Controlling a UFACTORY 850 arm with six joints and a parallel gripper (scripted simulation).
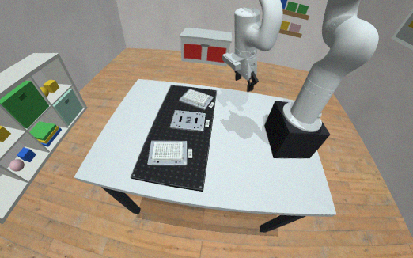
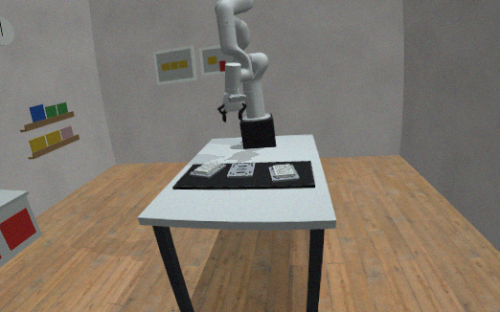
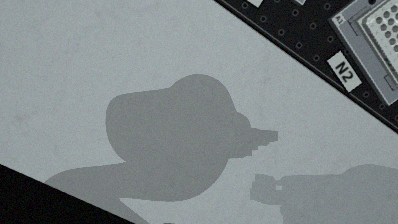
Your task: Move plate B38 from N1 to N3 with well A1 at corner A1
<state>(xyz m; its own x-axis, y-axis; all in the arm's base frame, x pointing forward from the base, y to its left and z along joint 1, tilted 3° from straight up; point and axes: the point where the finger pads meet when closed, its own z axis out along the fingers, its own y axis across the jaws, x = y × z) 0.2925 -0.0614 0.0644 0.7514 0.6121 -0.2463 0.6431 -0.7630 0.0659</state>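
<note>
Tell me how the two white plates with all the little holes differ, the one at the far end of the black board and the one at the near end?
The far plate sits turned at an angle to the black board but lies flat; the near plate lies square and flat. The far plate is next to the sign reading N2; the near plate's sign is too small to read. Both are white, full of wells, each on a grey holder.

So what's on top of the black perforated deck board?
Three grey nests in a row. Far white well plate and near white well plate cover their nests' floors; the middle nest is bare.
</note>
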